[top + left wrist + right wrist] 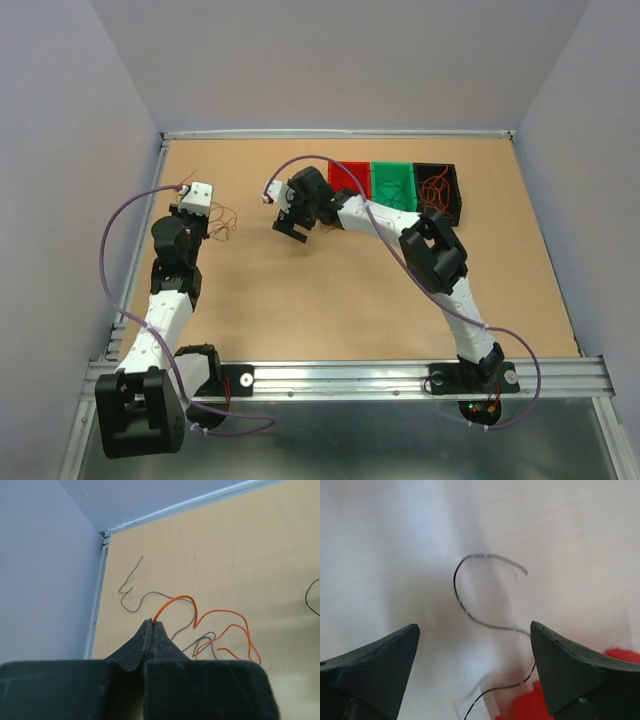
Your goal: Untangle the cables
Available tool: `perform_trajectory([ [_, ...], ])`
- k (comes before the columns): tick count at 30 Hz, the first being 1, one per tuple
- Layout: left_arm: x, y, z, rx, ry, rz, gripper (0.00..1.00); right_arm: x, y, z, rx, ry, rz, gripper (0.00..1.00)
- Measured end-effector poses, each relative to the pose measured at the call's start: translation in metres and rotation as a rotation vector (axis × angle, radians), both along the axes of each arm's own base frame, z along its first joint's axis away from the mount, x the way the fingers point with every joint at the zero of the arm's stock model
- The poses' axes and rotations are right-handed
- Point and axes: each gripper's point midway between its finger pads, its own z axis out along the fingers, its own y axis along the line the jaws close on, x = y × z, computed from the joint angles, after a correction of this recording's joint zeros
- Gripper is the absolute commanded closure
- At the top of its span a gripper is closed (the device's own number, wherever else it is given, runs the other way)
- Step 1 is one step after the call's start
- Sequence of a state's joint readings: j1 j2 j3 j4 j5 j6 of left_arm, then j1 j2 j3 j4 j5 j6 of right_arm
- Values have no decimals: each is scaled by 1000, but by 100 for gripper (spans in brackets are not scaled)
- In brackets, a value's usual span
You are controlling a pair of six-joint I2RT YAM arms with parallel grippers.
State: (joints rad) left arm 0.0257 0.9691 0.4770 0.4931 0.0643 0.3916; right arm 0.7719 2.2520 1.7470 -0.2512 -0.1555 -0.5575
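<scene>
My left gripper [151, 622] is shut on the end of a thin orange cable [220, 612], which loops away to the right over the board. A thin dark grey cable [134, 599] lies curled beside and under it. In the top view this small tangle [226, 224] lies just right of the left gripper [207, 218]. My right gripper [291, 229] is open and empty above the middle of the board. A thin black cable [470, 613] curls on the board between and beyond its fingers [380, 660]; it touches neither.
Three small bins stand at the back: red [347, 178], green [392, 182] and black [438, 190], the black one holding orange wires. A corner of the red bin [530, 706] shows under the right gripper. A metal rail [97, 605] edges the board at left.
</scene>
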Motion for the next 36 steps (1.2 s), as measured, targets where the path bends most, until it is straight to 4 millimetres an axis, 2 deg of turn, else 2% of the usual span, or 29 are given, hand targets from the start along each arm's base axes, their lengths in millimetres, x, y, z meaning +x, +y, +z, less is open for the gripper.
perform_trajectory([
  [2,-2,6,9,-3,-28,-2,100,9,12,12,32,-2,18,7],
  [5,-4,4,16,-6,-49,-32,100,14,22,21,70,11,49,10],
  [9,-3,-5,14,-9,-43,-84,100,2,13,-2,55,123,91,18],
  [11,-3,-8,12,-11,-37,-100,100,-4,9,-23,42,186,97,29],
  [13,-3,-9,11,-13,-33,-111,100,-9,11,-25,63,217,123,35],
  [14,-3,-9,11,-14,-33,-115,100,-11,11,-25,66,226,130,45],
  [15,-3,-10,11,-14,-33,-120,100,-13,12,-26,66,231,136,76],
  [17,-4,-10,11,-16,-33,-127,100,-15,15,-26,70,239,144,96],
  [18,-4,-11,11,-16,-33,-130,100,-17,17,-26,74,245,149,99],
  [23,-4,-14,11,-18,-33,-145,100,-23,19,-24,71,249,168,100],
  [26,-4,-15,12,-19,-34,-152,100,-37,12,-18,59,279,179,99],
  [29,-5,-16,12,-19,-37,-157,100,-60,-3,9,53,308,188,100],
  [33,-7,-20,13,-21,-41,-182,100,-78,-13,96,155,223,208,100],
  [35,-8,-23,14,-22,-42,-198,100,-83,-18,158,241,119,213,99],
  [36,-8,-25,13,-24,-40,-211,100,-83,-19,173,265,87,210,100],
])
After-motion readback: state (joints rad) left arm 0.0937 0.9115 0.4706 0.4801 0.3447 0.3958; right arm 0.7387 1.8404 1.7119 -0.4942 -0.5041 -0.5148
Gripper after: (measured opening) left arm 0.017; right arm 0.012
